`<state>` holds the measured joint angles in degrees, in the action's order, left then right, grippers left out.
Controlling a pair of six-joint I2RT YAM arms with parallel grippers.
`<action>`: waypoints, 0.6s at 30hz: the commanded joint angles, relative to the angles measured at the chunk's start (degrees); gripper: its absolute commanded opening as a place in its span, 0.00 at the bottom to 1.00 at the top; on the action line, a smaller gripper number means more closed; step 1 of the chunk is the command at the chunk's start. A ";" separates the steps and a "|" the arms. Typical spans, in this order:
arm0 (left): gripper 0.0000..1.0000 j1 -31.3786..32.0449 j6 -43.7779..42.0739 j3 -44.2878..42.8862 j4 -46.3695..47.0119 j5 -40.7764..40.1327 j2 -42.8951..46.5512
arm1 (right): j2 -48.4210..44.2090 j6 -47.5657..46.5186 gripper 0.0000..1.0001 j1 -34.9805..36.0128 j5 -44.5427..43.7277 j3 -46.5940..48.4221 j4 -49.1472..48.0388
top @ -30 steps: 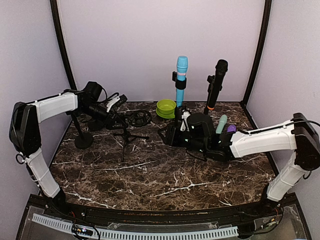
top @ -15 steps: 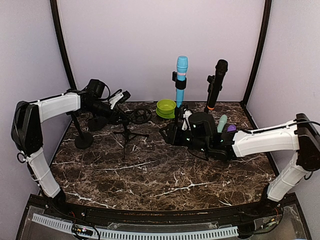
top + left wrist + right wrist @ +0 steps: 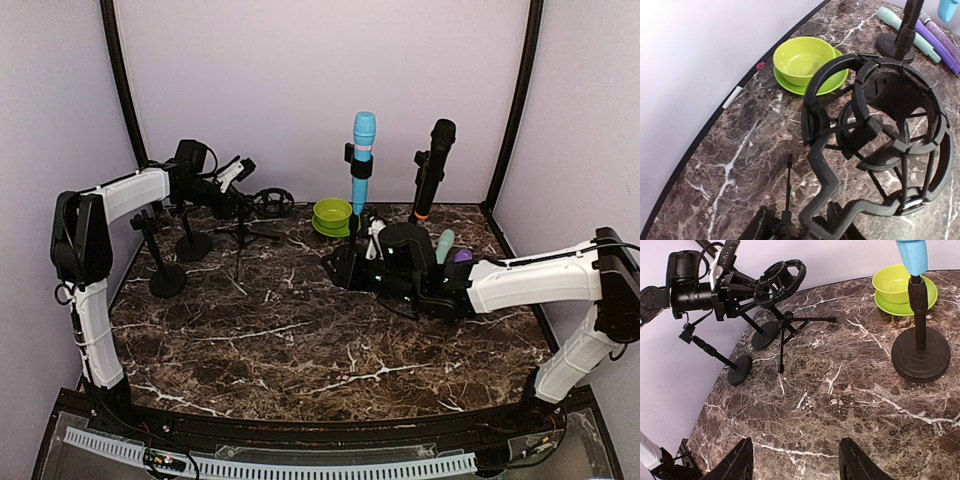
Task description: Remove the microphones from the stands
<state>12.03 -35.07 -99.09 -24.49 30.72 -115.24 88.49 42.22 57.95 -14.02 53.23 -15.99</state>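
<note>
Now, surface: dark marble carrying the lot, with the green bowl at the back middle as our marker.
Left pincer: out left of the bowl and, by the look of it, clamped on the shock mount's bracket. I'd call that a hold for moving the stand back, yet there's nothing in that cage to pull.
Right pincer: jaws apart and empty, held up in front of the bowl, facing the round stand base. Placed to brace or reach, I'd judge.
Black microphone: upright in its clip, well right of the bowl.
Blue microphone: upright in a black clip just right of the bowl. It's the likeliest target, not yet off.
Tripod stand: left of the bowl; can't tell whether its feet touch down.
Shock mount: empty ring cage atop the tripod, tipped toward the bowl.
Teal microphone, purple microphone: lying side by side, right of the bowl, free of any stand.
</note>
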 commanded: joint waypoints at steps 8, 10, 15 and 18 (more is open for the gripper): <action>0.57 -4.26 -1.89 -5.55 2.12 -9.76 -5.78 | -2.97 -0.46 0.59 -0.97 -1.97 -1.06 0.42; 0.73 -4.33 -1.17 -5.24 1.64 -8.76 -5.65 | -2.97 -0.65 0.59 -1.43 -2.14 -0.50 1.09; 0.99 -4.38 0.21 -5.41 -0.93 -4.99 -3.96 | -3.87 -2.90 0.64 -3.34 -3.60 2.11 4.41; 0.99 -4.39 1.26 -4.93 -3.67 -2.25 -1.29 | -3.94 -6.35 0.68 -5.29 -5.55 6.25 8.15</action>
<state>7.29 -35.31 -104.75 -23.94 24.18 -121.27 86.54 40.25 54.92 -16.25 54.00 -10.70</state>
